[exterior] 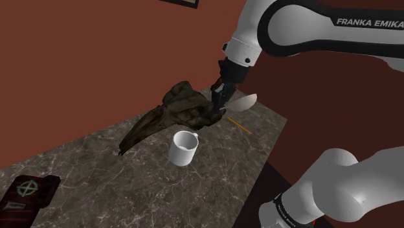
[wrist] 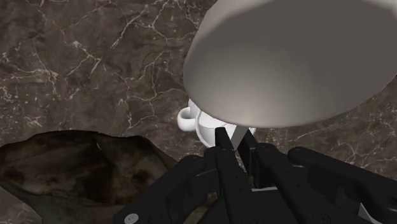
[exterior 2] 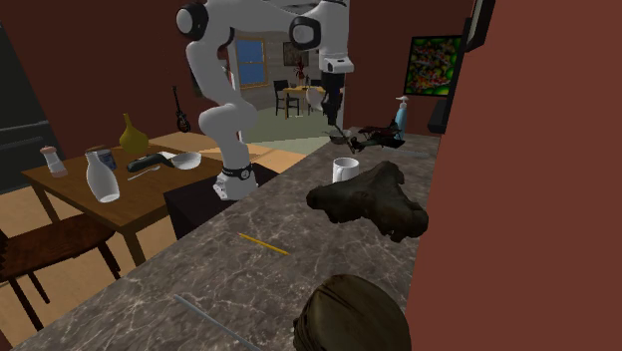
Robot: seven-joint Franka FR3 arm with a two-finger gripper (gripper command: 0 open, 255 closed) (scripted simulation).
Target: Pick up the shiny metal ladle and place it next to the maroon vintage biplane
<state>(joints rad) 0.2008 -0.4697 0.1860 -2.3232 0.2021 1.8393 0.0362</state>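
From the lower right of the shoulder view the arm (exterior: 304, 26) climbs, arches across the upper right corner and bends its wrist down toward mid-frame. The gripper (exterior: 222, 98) points downward, fingers clamped on the ladle (exterior: 245, 101).

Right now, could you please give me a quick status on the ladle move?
Gripper shut on pale ladle, raised above counter. Maroon biplane far off, shoulder view's lower left. Dark gnarled object and white mug likely on the route.
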